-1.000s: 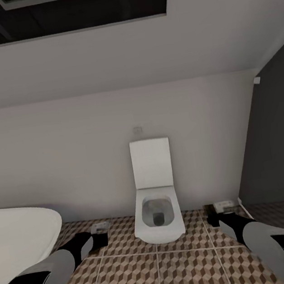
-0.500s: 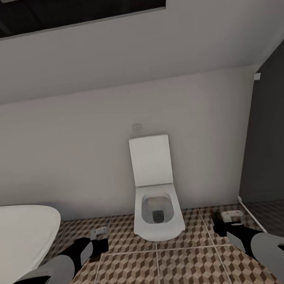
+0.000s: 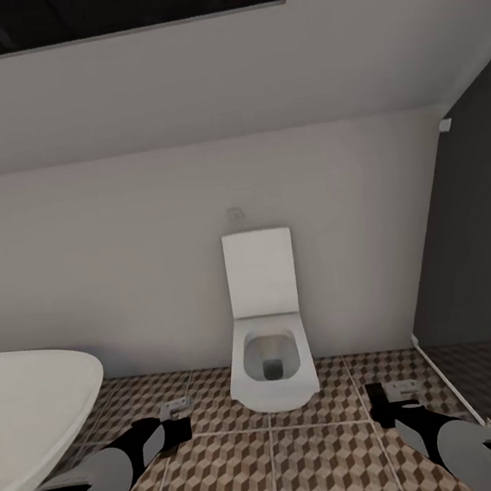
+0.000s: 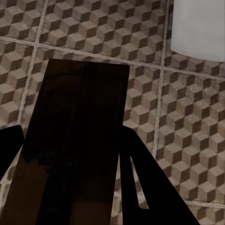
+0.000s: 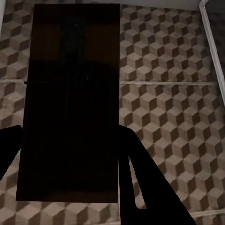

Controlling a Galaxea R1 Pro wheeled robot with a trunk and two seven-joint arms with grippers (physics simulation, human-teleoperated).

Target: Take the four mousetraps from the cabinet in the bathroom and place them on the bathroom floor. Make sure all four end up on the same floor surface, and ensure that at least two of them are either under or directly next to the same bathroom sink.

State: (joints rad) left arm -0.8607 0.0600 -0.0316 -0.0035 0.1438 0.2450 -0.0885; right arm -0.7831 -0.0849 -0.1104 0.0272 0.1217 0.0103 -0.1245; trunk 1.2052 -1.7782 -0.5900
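Each gripper holds a mousetrap flat between its fingers: the left gripper (image 4: 70, 154) clamps one mousetrap (image 4: 77, 140), the right gripper (image 5: 70, 154) the other mousetrap (image 5: 70, 103), both carried low over the tiled floor (image 3: 312, 465) so they can be set down without dropping. In the head view the left gripper (image 3: 174, 419) and right gripper (image 3: 389, 401) flank the toilet (image 3: 270, 352), with the bathtub (image 3: 34, 414) at the floor's left edge. No sink is in sight, so I judge the robot is in transit.

The bathroom floor (image 3: 312, 465), cube-patterned tiles with pale grout, carries a white toilet (image 3: 271, 368) at twelve o'clock and a white bathtub (image 3: 34, 414) at nine o'clock.
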